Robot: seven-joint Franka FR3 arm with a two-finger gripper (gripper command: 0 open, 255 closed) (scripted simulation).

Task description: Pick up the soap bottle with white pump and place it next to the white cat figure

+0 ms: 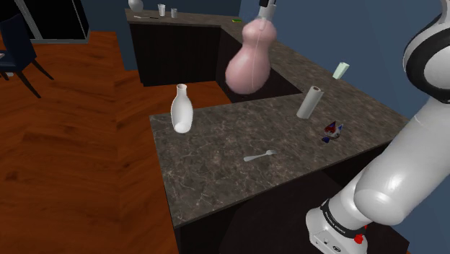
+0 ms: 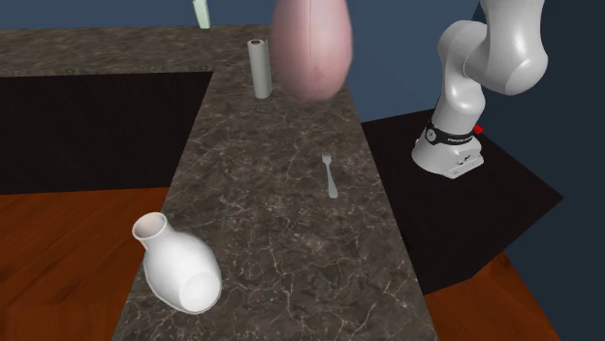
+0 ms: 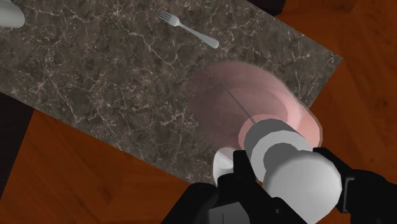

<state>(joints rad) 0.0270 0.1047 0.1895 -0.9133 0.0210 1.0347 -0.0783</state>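
A pink, pear-shaped soap bottle (image 1: 251, 61) hangs in the air above the dark marble counter (image 1: 216, 169). My gripper (image 1: 267, 7) is above it, shut on its white pump. In the wrist view the black fingers (image 3: 245, 167) clasp the white pump head (image 3: 289, 162), and the pink body (image 3: 245, 105) hangs below over the counter's edge. The second exterior view has the bottle (image 2: 310, 48) high over the counter's far part. A white vase-shaped figure (image 1: 182, 110) stands at the counter's corner towards the shoulder view's left, and it is nearest the camera (image 2: 177, 263) in the second exterior view.
A fork (image 1: 258, 155) lies mid-counter. A white paper roll (image 1: 310, 102) stands behind it, with a pale green cup (image 1: 340, 70) further back and a small red and blue object (image 1: 332, 130) nearby. Glasses (image 1: 167, 10) sit on the far counter. A dark chair (image 1: 18, 47) stands on the wooden floor.
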